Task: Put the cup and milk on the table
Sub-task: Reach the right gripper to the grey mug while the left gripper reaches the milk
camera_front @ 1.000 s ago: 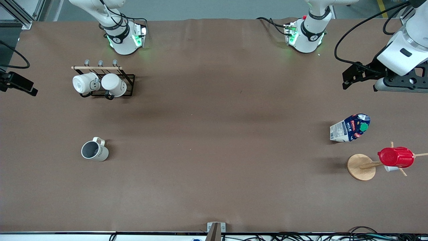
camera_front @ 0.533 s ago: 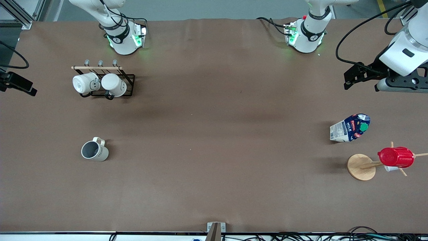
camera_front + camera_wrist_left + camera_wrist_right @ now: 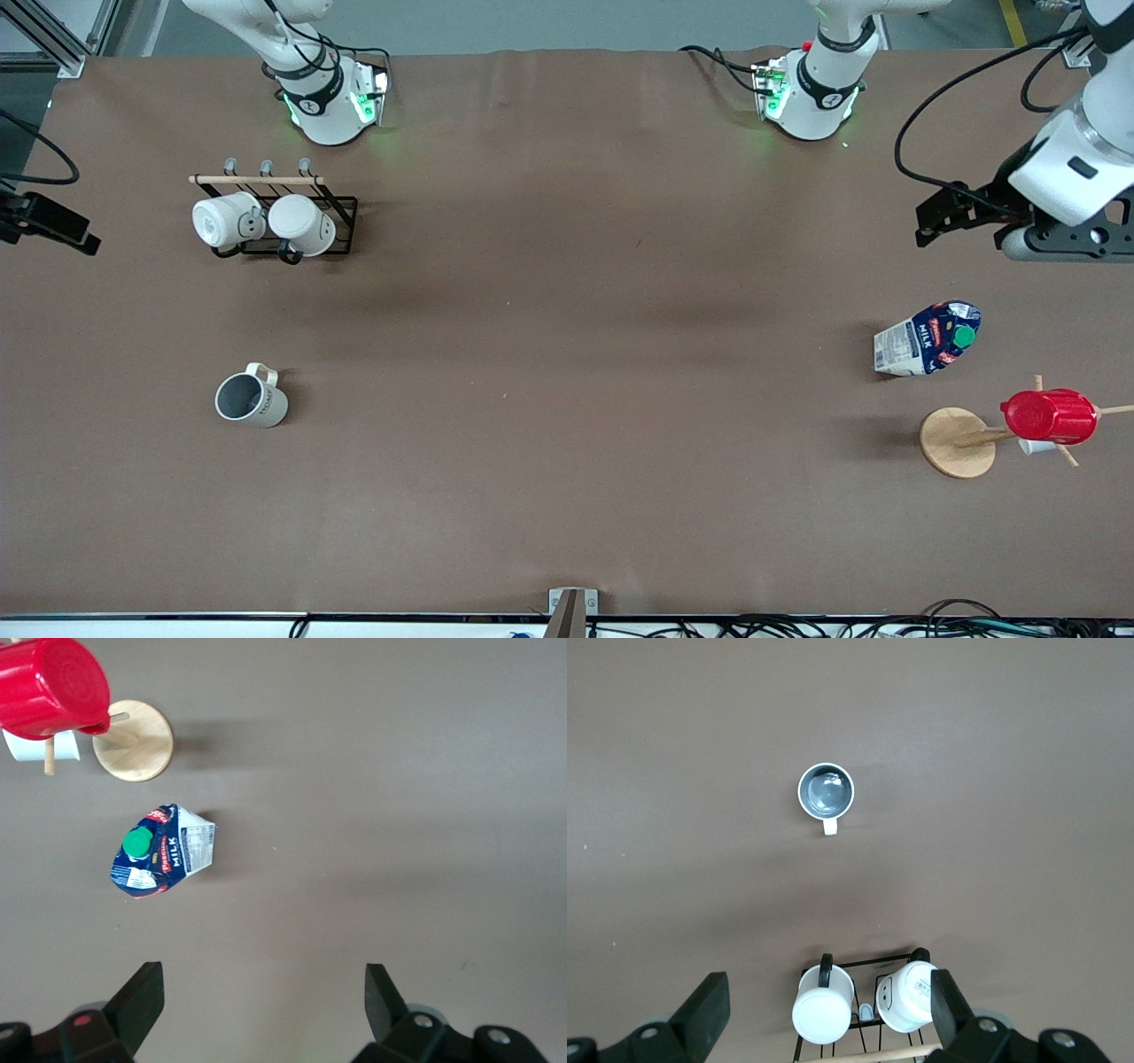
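Note:
The cup (image 3: 251,400), a beige-white mug with a dark grey inside, stands upright on the brown table (image 3: 567,354) toward the right arm's end. It also shows in the right wrist view (image 3: 826,789). The milk (image 3: 928,338), a dark blue carton with a green cap, stands on the table toward the left arm's end. It also shows in the left wrist view (image 3: 162,850). My left gripper (image 3: 263,968) is open and empty, high over bare table, apart from the milk. My right gripper (image 3: 828,979) is open and empty, high over the mug rack.
A black wire rack (image 3: 341,221) holds two white mugs (image 3: 226,220) farther from the front camera than the cup. A wooden mug tree (image 3: 957,441) carries a red ribbed cup (image 3: 1050,416), nearer to the front camera than the milk.
The left arm's hand has shifted slightly toward the front camera. The cup, the milk and the right arm have not moved.

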Robot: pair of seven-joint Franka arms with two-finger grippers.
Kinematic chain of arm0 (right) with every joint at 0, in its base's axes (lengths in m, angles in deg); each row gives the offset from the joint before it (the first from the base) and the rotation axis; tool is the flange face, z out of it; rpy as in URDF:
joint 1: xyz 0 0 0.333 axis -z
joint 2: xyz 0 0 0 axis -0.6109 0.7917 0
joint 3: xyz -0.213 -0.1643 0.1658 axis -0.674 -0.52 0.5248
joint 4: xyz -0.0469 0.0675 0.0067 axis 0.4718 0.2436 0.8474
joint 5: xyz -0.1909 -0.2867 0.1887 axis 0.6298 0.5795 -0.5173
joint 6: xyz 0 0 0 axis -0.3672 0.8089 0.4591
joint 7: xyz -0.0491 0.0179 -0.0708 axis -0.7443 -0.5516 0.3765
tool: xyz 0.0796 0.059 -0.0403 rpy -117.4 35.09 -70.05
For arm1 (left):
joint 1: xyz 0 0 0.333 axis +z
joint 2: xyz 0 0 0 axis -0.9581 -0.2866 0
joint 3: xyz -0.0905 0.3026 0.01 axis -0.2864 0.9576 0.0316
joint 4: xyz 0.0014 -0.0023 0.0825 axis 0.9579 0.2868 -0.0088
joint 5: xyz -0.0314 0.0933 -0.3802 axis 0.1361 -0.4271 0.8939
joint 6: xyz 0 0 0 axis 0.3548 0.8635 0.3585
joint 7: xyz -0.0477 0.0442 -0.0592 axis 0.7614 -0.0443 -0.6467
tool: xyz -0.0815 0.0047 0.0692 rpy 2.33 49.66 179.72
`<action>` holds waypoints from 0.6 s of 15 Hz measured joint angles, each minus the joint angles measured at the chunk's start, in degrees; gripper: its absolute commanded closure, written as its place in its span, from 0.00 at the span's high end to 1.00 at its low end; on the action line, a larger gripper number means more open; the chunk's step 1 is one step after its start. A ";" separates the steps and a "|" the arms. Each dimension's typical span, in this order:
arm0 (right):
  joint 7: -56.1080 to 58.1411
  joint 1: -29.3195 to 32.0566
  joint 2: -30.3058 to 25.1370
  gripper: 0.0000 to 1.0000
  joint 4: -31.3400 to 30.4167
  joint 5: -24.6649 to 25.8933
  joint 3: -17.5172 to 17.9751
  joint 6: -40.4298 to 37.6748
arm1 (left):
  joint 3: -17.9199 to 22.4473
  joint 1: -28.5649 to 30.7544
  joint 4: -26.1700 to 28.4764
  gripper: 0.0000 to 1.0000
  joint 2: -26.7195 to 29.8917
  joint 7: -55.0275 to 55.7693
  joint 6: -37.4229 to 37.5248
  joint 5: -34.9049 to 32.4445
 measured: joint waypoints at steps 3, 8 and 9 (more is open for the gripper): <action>1.64 -0.01 4.88 1.00 -1.76 -0.01 -0.06 6.22 | 2.98 0.07 4.23 1.00 -1.56 -0.33 -6.47 -0.04; 5.57 0.44 17.11 1.00 -5.63 -0.01 -0.44 23.27 | 8.11 0.21 11.17 1.00 -4.91 -6.72 -16.15 -0.05; 6.74 0.62 18.73 1.00 -7.60 0.00 -0.52 27.87 | 9.05 0.28 11.50 1.00 -5.83 -8.12 -16.89 -0.05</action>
